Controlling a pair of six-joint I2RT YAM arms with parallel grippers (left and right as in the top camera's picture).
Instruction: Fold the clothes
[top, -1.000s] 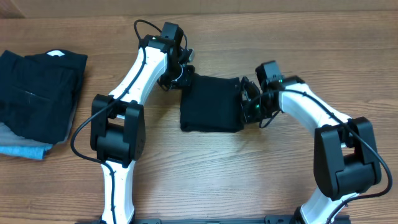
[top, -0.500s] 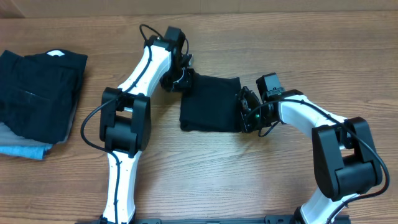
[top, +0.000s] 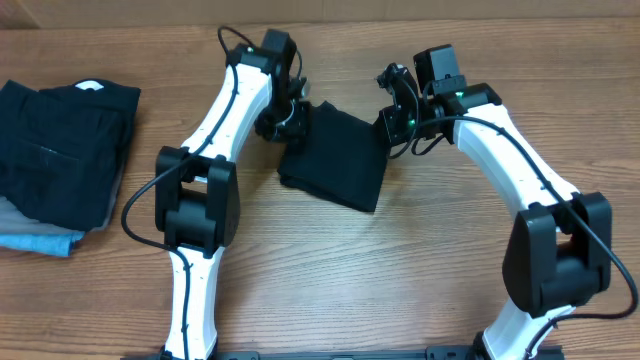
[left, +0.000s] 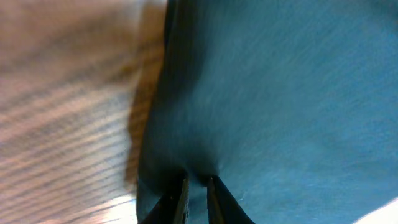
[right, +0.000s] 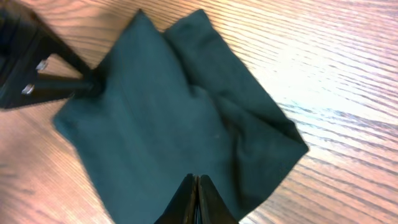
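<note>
Black fabric: the shirt (top: 335, 165) is a compact folded packet, skewed on the wooden counter (top: 420, 270) between the two tools. Left tool (left: 198, 190): pressed nearly together, pinching a puckered corner right at its tips. Right tool (right: 196, 186): pressed together and held empty above the packet, with the packet spreading ahead of it. Judgement: folding looks finished, and the step in hand is shifting or squaring the packet. The next move calls for the right tool to open on its own.
</note>
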